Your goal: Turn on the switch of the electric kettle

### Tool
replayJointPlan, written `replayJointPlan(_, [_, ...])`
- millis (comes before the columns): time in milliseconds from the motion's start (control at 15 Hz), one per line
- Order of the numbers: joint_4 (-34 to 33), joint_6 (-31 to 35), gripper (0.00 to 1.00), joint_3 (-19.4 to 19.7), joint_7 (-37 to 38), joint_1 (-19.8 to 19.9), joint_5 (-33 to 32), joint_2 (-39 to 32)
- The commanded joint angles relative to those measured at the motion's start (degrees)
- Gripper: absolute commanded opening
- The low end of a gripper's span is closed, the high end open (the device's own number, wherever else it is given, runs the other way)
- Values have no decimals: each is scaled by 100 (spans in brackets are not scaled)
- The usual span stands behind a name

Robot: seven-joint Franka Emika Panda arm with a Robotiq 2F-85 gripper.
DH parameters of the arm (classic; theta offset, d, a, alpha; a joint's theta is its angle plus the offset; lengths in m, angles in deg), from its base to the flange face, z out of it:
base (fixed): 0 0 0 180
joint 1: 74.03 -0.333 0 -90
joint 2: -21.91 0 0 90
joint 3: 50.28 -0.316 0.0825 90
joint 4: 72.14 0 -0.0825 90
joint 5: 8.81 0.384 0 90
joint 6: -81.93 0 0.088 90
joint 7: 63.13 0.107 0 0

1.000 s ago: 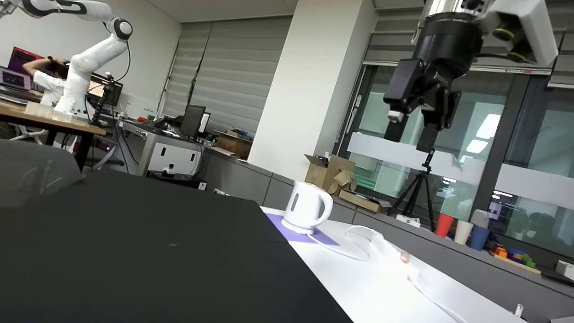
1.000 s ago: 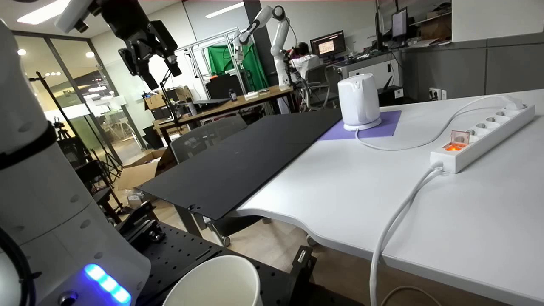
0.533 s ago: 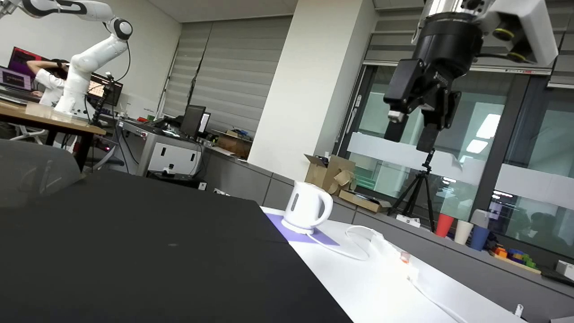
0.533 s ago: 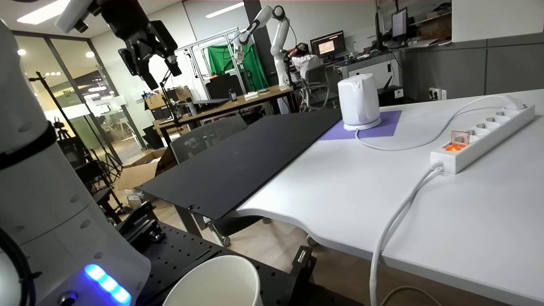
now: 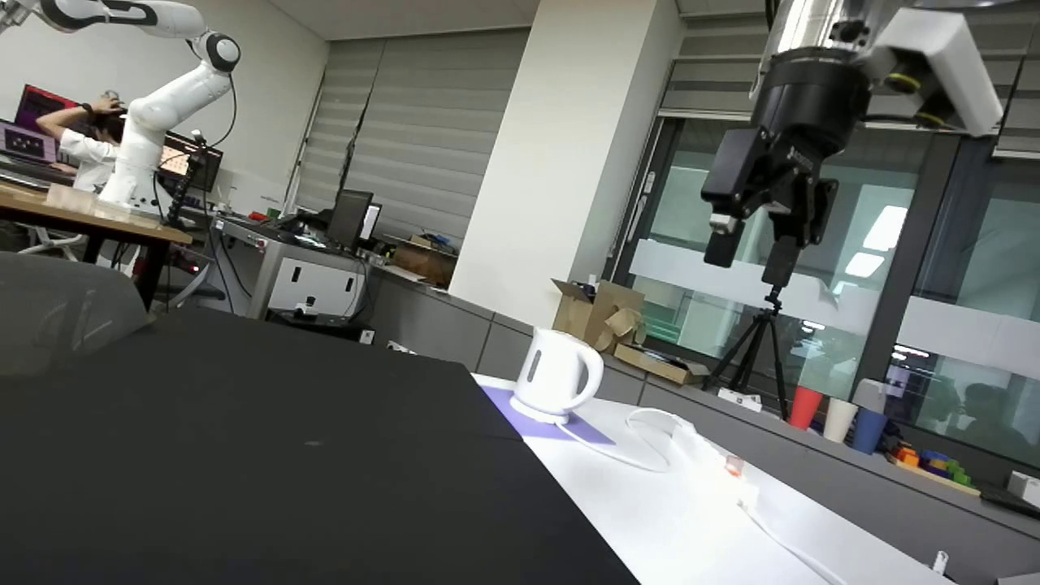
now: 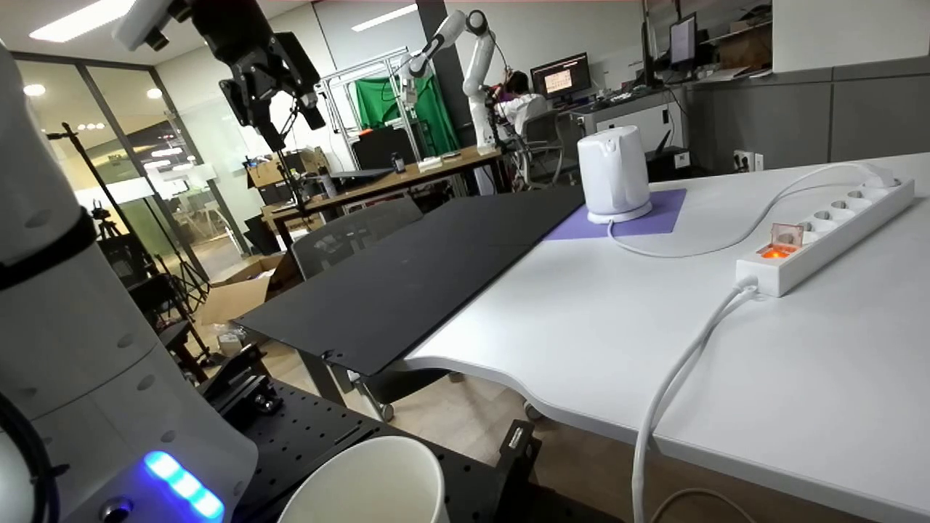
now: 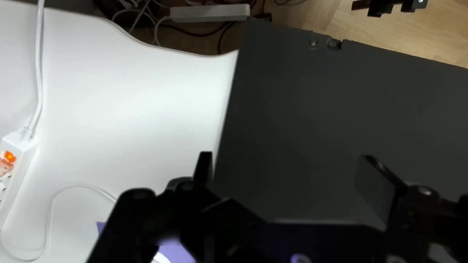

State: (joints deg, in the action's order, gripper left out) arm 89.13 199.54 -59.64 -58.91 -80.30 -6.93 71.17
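Exterior view — kettle [image 6: 616,171] on purple mat [image 6: 665,211], white table [image 6: 545,312]; grey wall [image 6: 792,116] behind — gripper [image 6: 294,129] spread wide, empty

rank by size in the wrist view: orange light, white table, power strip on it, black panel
Largest, too alike to rank: black panel, white table
Then: power strip, cut off by the frame
Smallest: orange light

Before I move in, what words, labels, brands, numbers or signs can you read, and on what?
None can be read.
Gripper: pale marking, too small and blurred.
Background screens: contents too small.
White rail: tiny marks, too small.
Electric kettle and power strip: no lettering I can make out.
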Motion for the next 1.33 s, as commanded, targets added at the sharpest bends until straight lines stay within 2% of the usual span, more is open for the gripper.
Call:
replayJointPlan(0, [-330, 34, 100, 611, -399, 456, -310, -659])
replayJointPlan(200, [-692, 124, 100, 1029, -782, 785, -552, -1170])
replayJointPlan(467, [-1139, 583, 100, 1339, -936, 1216, -973, -1948])
replayJointPlan(600, [-1446, 446, 100, 1474, -882, 1318, -897, -2325])
replayJointPlan(667, [-987, 612, 100, 1406, -924, 1245, -894, -1838])
replayJointPlan(867, [-1262, 608, 100, 1492, -927, 1315, -889, -2254])
replayJointPlan(1267, [-1307, 600, 100, 1490, -927, 1313, -889, -2310])
